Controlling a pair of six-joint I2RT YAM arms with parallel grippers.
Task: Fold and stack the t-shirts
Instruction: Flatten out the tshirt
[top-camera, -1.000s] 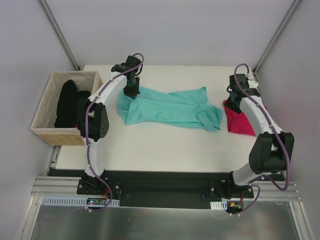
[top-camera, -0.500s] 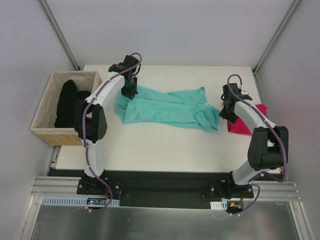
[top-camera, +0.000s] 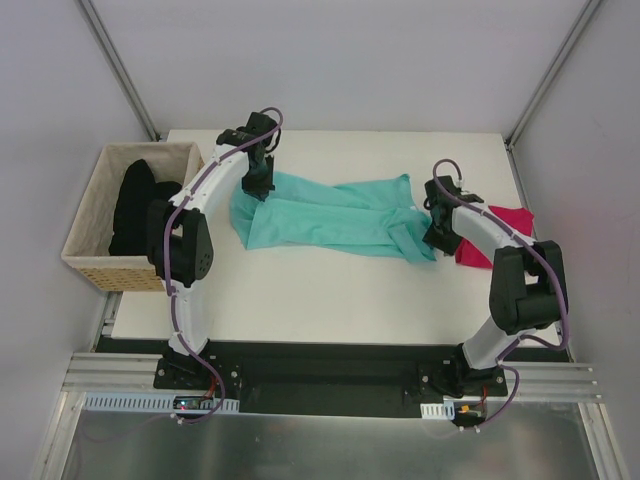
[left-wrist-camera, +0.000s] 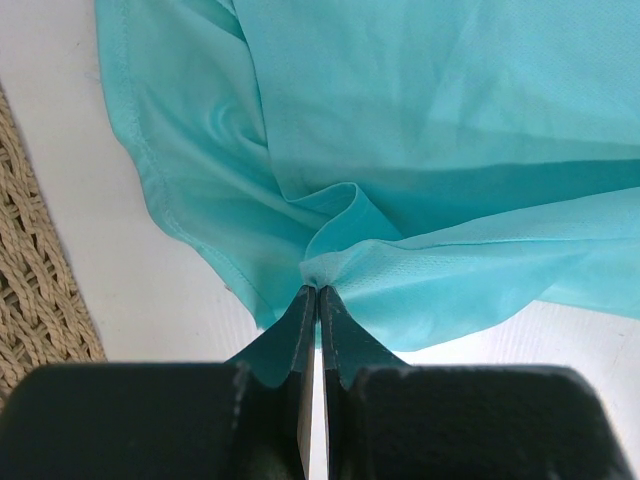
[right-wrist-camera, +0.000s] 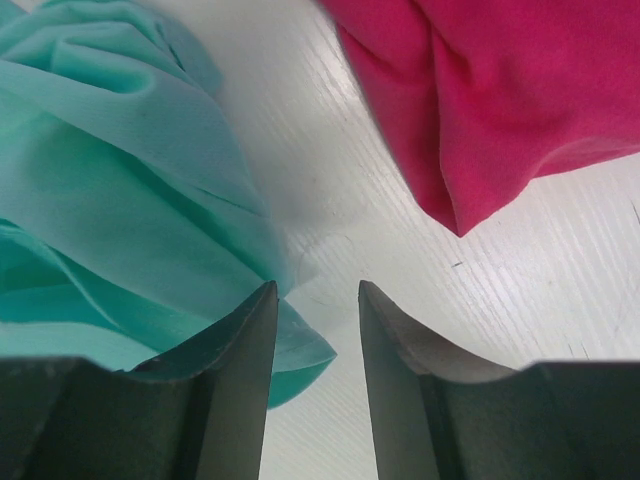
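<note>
Left claw (left-wrist-camera: 317, 292) is clamped on a bunched fold of the soft teal-green short-sleeved t-shirt (top-camera: 330, 218) at the garment's far left end. The left wrist view shows its two black fingers pressed together on the cloth. Right claw (right-wrist-camera: 315, 290) stands with its jaws parted and nothing between them, low at the same shirt's right end. In the right wrist view one finger (right-wrist-camera: 235, 380) overlaps the teal hem and the other stands over bare white surface.

White rectangular counter (top-camera: 330, 295) carries both loose shirts. The teal-green short-sleeved t-shirt lies stretched crosswise over the middle of the counter, rumpled along its length and bunched into folds at either end. Its left part spreads toward the counter's left edge.

Tan woven basket (top-camera: 108, 272) stands at that left edge, overlapping the counter. Its weave shows at the margin of the left wrist view. Black t-shirts (top-camera: 135, 205) are heaped inside the basket, crumpled together so that their number cannot be told.

Magenta-pink t-shirt (right-wrist-camera: 520, 100) lies bunched near the counter's right edge and is partly hidden by the right arm when seen from above. It lies apart from the teal shirt, with a strip of bare counter between the two, and the open right claw is poised over that strip.
</note>
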